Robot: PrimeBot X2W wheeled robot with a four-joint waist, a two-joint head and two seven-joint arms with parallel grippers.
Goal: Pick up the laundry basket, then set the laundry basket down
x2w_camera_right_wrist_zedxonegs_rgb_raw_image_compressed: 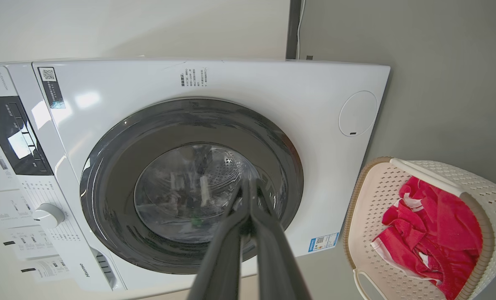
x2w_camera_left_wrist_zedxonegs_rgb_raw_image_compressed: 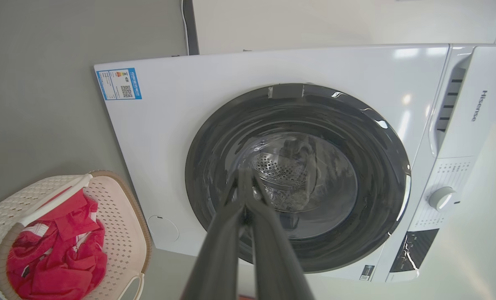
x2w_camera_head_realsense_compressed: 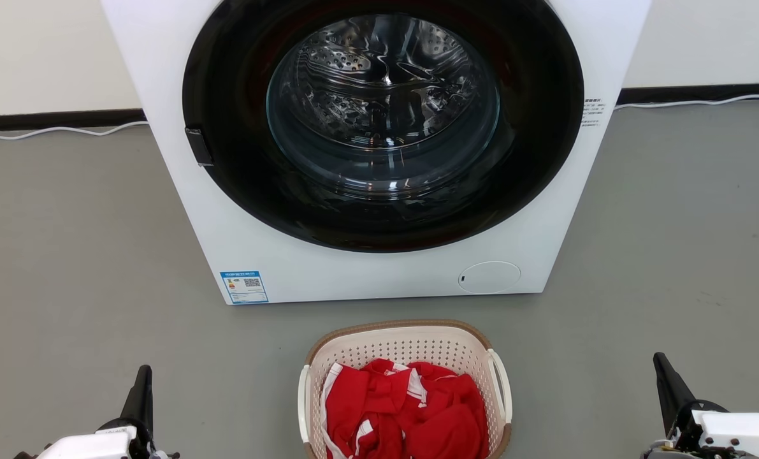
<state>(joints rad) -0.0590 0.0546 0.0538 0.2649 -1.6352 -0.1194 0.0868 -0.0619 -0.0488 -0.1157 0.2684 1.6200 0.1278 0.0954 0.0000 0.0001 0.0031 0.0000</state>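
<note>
One white washer, with one round door, one dial, one blue label and one round flap. One basket with two white handles. In it, one heap of red cloth; how many garments cannot be told. Two grippers, the left gripper and the right gripper, each with two dark fingers.
</note>
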